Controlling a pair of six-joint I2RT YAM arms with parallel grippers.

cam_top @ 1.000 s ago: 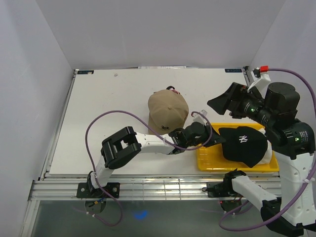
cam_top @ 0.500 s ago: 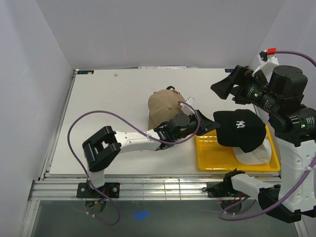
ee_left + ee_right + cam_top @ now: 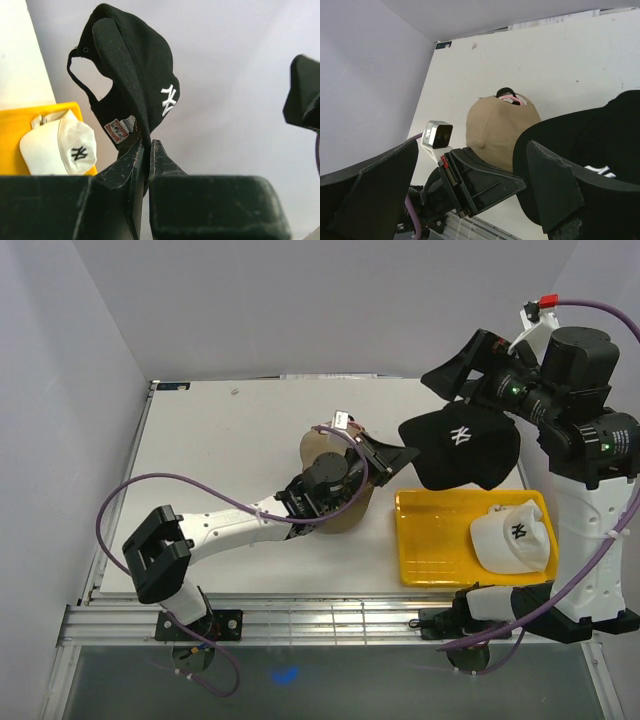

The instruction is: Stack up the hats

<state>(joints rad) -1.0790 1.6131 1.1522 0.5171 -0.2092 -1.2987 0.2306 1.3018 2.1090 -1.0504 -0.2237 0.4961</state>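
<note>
My left gripper (image 3: pixel 405 454) is shut on the brim of the black cap (image 3: pixel 462 445) and holds it in the air, between the tan cap and the yellow tray. In the left wrist view the fingers (image 3: pixel 132 160) pinch the brim and the black cap (image 3: pixel 135 65) hangs above them. The tan cap (image 3: pixel 335 465) lies mid-table, partly under my left wrist. A pink cap's strap (image 3: pixel 512 99) shows under the tan cap (image 3: pixel 500 127). The white cap (image 3: pixel 515 535) lies in the tray. My right gripper (image 3: pixel 455 370) is open and empty, raised above the black cap (image 3: pixel 590 145).
The yellow tray (image 3: pixel 435 550) sits at the near right of the table and also shows in the left wrist view (image 3: pixel 20 115). My left arm (image 3: pixel 230 530) stretches across the table's front. White walls close in the left, back and right sides.
My left gripper has lifted the black cap off the white cap and tray, carrying it up and toward the table's back. The white cap is uncovered. My right arm has risen.
</note>
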